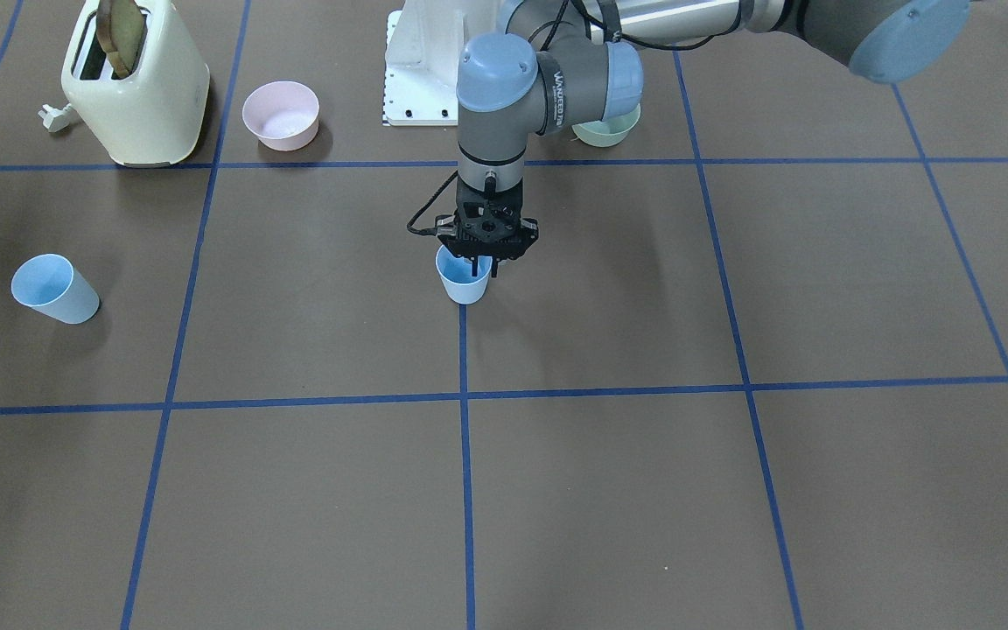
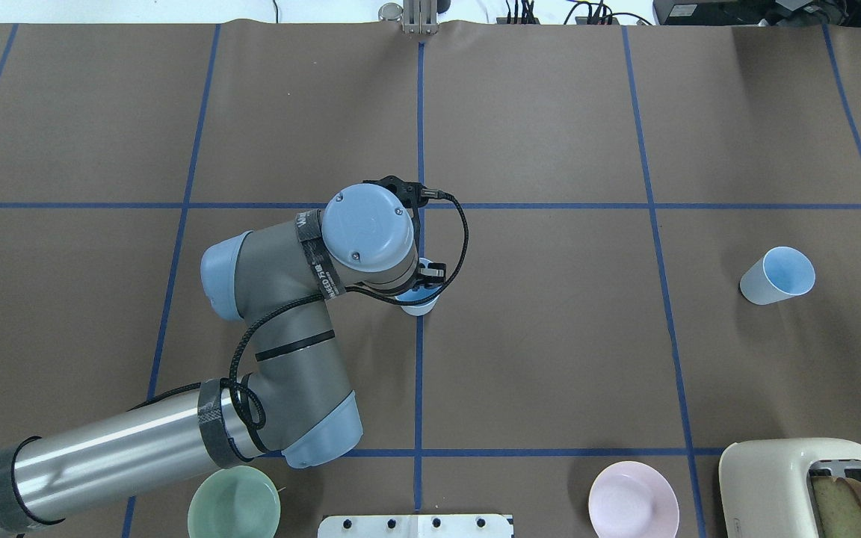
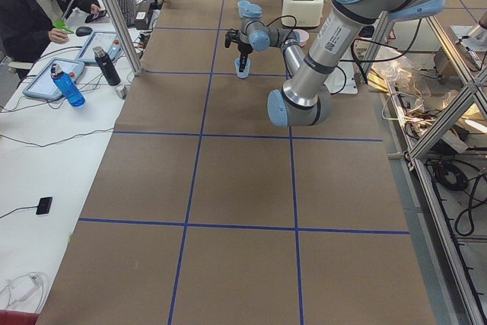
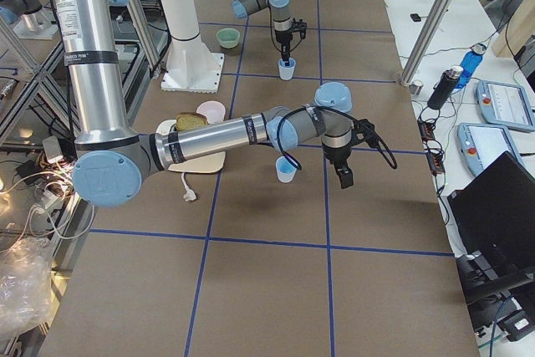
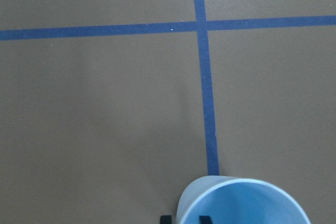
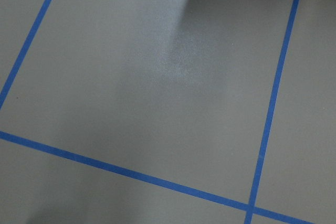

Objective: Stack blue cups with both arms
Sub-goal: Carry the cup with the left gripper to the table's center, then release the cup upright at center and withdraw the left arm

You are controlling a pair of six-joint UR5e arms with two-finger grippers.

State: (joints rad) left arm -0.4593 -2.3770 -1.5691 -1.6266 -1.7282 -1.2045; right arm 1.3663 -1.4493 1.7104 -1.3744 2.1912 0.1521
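Note:
One blue cup stands upright at the table's centre line; it also shows in the overhead view and the left wrist view. My left gripper points straight down over it, its jaws narrowly apart, one fingertip inside the rim and one outside. The other blue cup stands alone far on my right side. My right gripper hangs above the table just beyond that cup, not touching it; I cannot tell whether it is open or shut.
A cream toaster with toast, a pink bowl and a green bowl stand along the robot's edge near the white pedestal. An operator sits at a side desk.

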